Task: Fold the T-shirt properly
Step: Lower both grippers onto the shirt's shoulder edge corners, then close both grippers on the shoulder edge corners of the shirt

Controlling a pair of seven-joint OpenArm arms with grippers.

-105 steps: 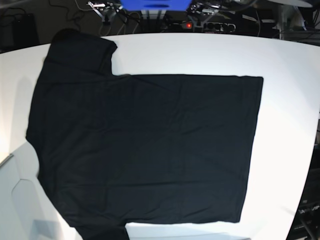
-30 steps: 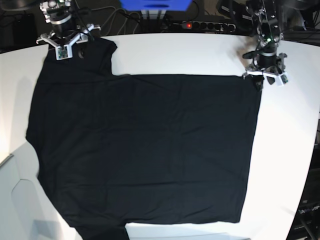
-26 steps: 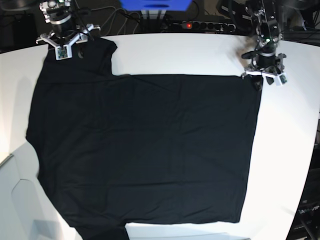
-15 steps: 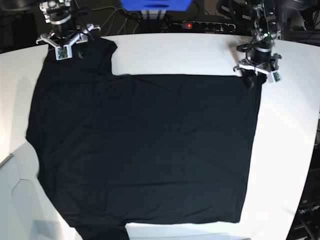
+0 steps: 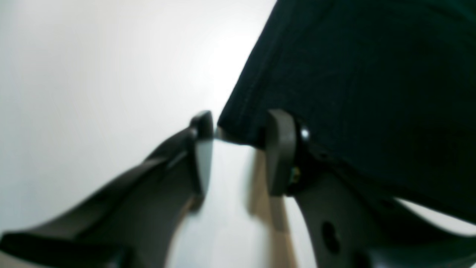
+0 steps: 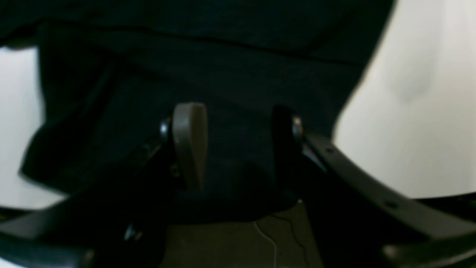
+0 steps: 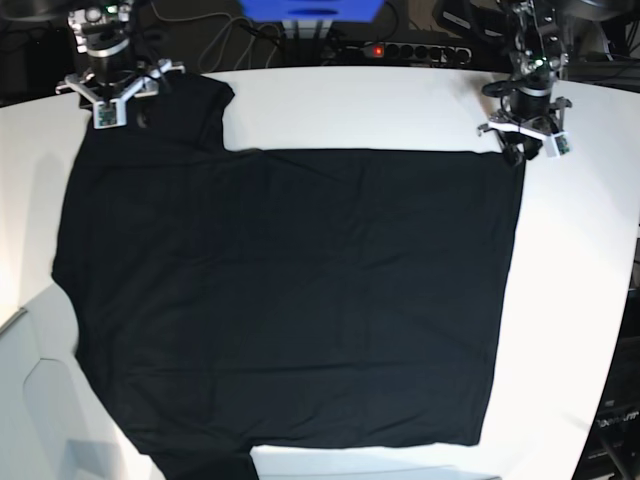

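The black T-shirt (image 7: 290, 290) lies spread flat on the white table (image 7: 400, 105), filling the middle and left of the base view, one sleeve reaching toward the upper left corner and its straight hem running down the right side. It has not shifted since the earlier frames.

The left gripper (image 7: 522, 147), at the upper right of the base view, has moved back right from where it stood half a second ago and now sits at the hem's top corner. In the left wrist view its fingers (image 5: 279, 149) stand narrowly apart, above that corner of cloth (image 5: 353, 93), not yet pinched shut.

The right gripper (image 7: 118, 108), at the upper left, has slid slightly left and down over the sleeve. Its jaws stand part open over the sleeve fabric (image 6: 230, 74), neither pad (image 6: 189, 141) touching it.
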